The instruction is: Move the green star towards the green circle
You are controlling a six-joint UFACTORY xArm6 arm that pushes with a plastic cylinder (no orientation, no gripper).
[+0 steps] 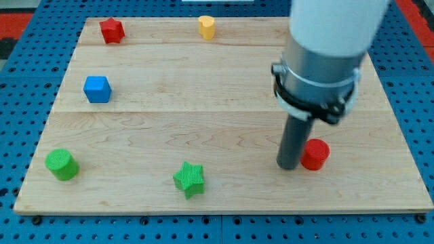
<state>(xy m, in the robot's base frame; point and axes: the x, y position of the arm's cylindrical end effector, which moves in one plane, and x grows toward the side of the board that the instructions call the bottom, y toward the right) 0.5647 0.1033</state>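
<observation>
The green star (189,179) lies near the board's bottom edge, a little left of the middle. The green circle, a short cylinder (62,164), stands at the bottom left, well to the star's left. My tip (288,165) rests on the board at the lower right, touching or almost touching the left side of a red cylinder (315,154). The tip is far to the right of the green star, at about the same height in the view.
A red star (112,30) sits at the top left, a yellow block (207,27) at the top middle, and a blue cube (97,89) at the left. The wooden board (224,81) lies on a blue perforated surface. The arm's grey body (319,61) covers the upper right.
</observation>
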